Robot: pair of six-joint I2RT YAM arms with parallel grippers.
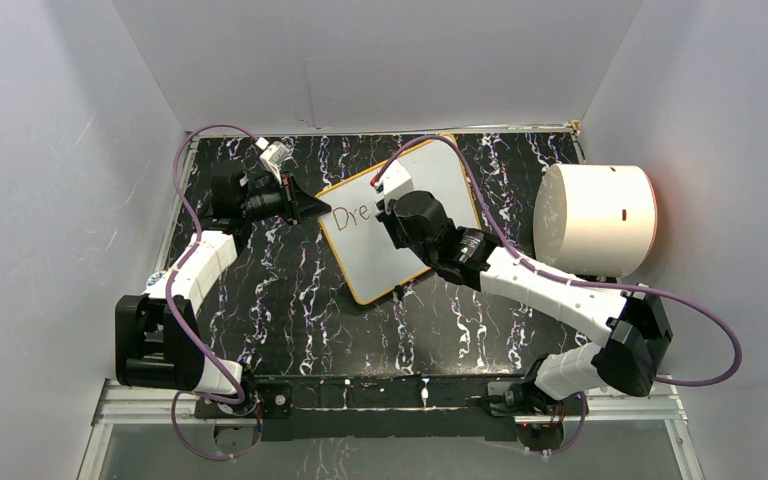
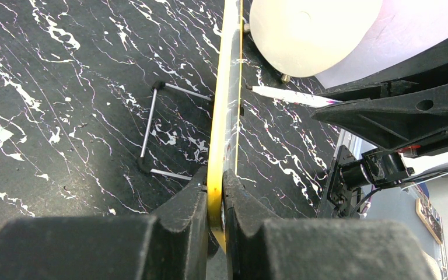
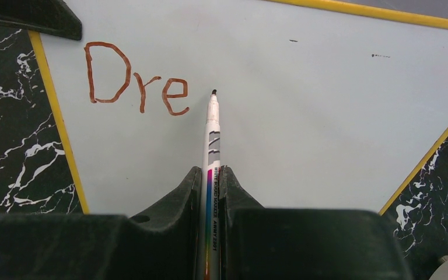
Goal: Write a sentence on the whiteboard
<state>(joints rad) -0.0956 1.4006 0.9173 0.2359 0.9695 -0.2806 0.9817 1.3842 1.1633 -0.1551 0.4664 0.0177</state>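
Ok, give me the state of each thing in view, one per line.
whiteboard: clamped at its yellow rim, "Dre" written on it.
marker: uncapped, held, tip at the board right of the "e".
left gripper: shut on the whiteboard rim.
right gripper: shut on the marker.
white cylinder: untouched, off the board.

The whiteboard (image 1: 362,258) is a white rectangle with rounded corners and a thin yellow rim. It sits askew at the middle of the black marbled table (image 1: 290,300). "Dre" is written in reddish-brown near its left edge.
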